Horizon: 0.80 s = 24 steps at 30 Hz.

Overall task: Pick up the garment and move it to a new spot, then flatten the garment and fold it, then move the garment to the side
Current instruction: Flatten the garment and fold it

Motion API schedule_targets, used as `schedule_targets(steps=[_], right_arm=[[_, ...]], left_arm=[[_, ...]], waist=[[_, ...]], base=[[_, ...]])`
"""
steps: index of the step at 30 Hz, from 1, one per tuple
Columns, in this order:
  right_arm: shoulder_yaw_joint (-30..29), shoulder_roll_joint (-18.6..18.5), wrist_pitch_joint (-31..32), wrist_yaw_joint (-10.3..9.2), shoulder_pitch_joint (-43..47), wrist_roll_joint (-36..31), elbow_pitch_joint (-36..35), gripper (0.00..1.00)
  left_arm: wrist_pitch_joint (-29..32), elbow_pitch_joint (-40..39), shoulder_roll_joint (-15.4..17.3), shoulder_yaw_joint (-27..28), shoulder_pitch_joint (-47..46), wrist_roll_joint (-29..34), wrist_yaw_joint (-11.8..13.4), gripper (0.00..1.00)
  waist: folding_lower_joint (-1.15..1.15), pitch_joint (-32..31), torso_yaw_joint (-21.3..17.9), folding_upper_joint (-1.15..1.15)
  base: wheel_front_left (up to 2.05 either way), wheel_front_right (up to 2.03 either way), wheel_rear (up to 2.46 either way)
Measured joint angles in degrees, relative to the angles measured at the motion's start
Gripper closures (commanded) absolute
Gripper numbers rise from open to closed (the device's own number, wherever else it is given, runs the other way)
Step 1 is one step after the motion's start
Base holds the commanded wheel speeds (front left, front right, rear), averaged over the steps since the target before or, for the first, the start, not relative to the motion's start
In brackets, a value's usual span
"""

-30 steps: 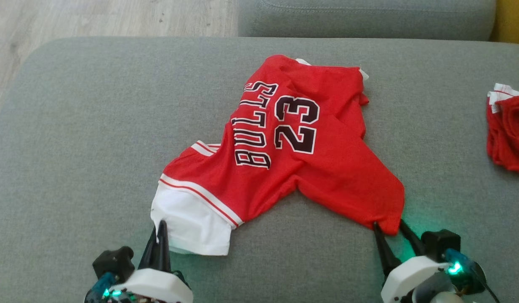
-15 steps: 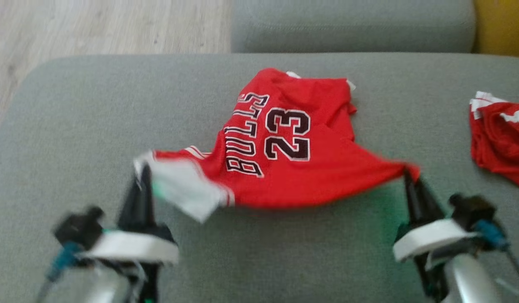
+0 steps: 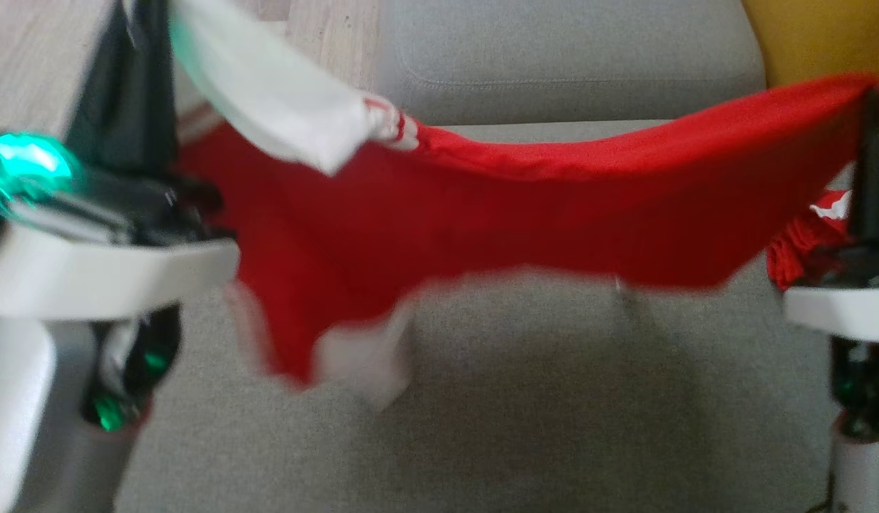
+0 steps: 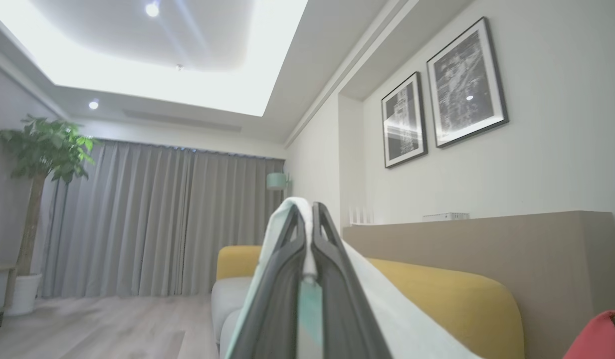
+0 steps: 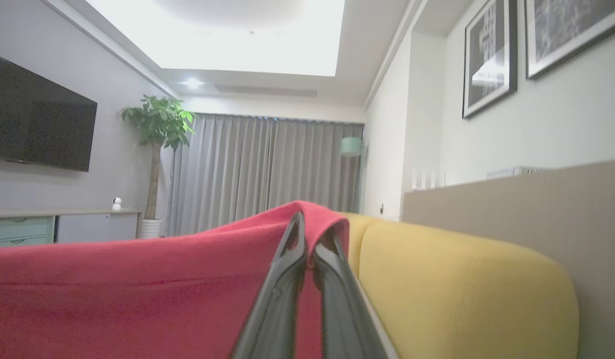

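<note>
garment [image 3: 525,206] aloft, between end effectors [image 4: 307,212] [image 5: 307,227] (both clamped)

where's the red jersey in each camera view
Head view: the red jersey hangs stretched across the middle.
Left wrist view: its white trim is pinched in the left fingers; a red bit sits at the lower right corner.
Right wrist view: red cloth drapes over the right fingers, spreading lower left.
Shared landmark: the yellow sofa back.
</note>
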Motion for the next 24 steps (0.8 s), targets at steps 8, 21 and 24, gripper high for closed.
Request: schedule_targets(steps=[8, 21, 24], right_arm=[[-0.25, -0.02, 7.68, 0.0, -6.38, -3.26, -7.69, 1.0], [5.08, -4.03, 9.58, 0.0, -36.85, -3.71, 20.24, 1.0], [5.27, -3.83, 7.71, 0.0, -46.13, -5.36, 27.71, 1.0]], left_arm=[[7.91, 2.55, 1.57, -0.04, -13.28, 0.76, -0.81, 1.0], [6.03, 29.89, 1.34, -2.86, -39.68, 7.83, -5.36, 1.0], [3.01, 36.06, 0.22, -3.02, -46.31, 9.78, -6.3, 1.0]], waist=[[0.0, 3.19, -0.51, 0.0], [0.03, 17.88, -2.32, 0.0], [0.04, 21.28, -2.91, 0.0]], base=[[0.0, 0.0, 0.0], [0.0, 0.0, 0.0], [0.0, 0.0, 0.0]])
